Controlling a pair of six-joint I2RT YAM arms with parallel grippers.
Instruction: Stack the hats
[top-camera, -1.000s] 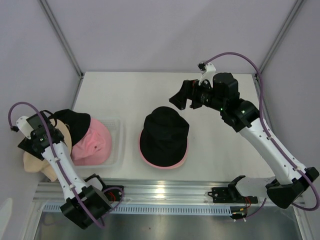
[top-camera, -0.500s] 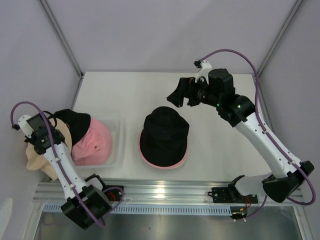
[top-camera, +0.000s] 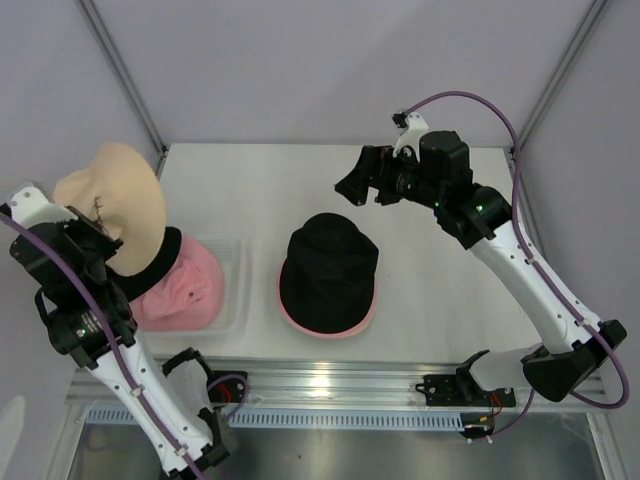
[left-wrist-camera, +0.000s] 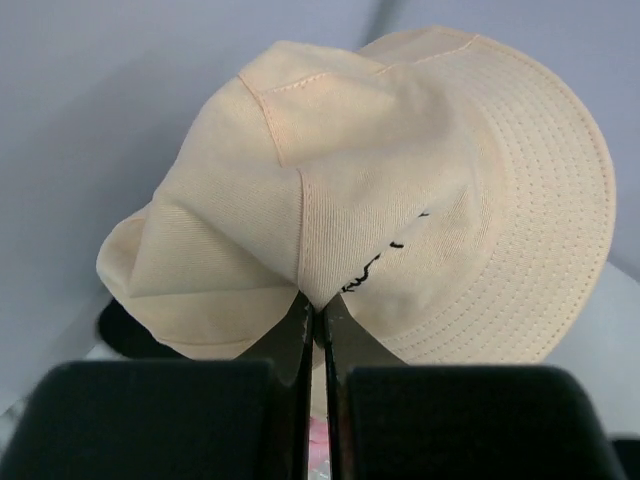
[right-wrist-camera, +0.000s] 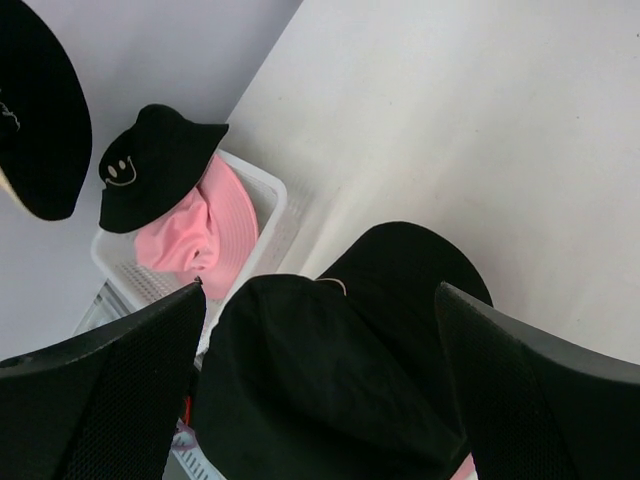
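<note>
My left gripper (left-wrist-camera: 318, 308) is shut on a pinch of the cream-beige hat (left-wrist-camera: 400, 190), right by its dark script embroidery. That cream-beige hat (top-camera: 112, 200) hangs lifted above the table's left side from the left gripper (top-camera: 92, 228). Below it, a black hat with a white smiley (right-wrist-camera: 150, 165) lies on a pink hat (top-camera: 190, 290) in a clear tray (top-camera: 236, 275). At the table's middle another black hat (top-camera: 328, 268) sits on top of a pink one whose rim (top-camera: 330, 331) shows. My right gripper (top-camera: 360, 182) hovers open beyond and above that stack (right-wrist-camera: 330, 380), holding nothing.
The tray's white rim (right-wrist-camera: 272, 200) stands just left of the central stack. Purple-grey walls with metal posts (top-camera: 125, 80) close in the back corners. A metal rail (top-camera: 330, 385) runs along the near edge. Bare white tabletop (top-camera: 440, 300) lies right of the stack.
The left gripper closed on the cream-beige hat beside the tray and lifted it high up and back. The right gripper barely moved, staying open.
</note>
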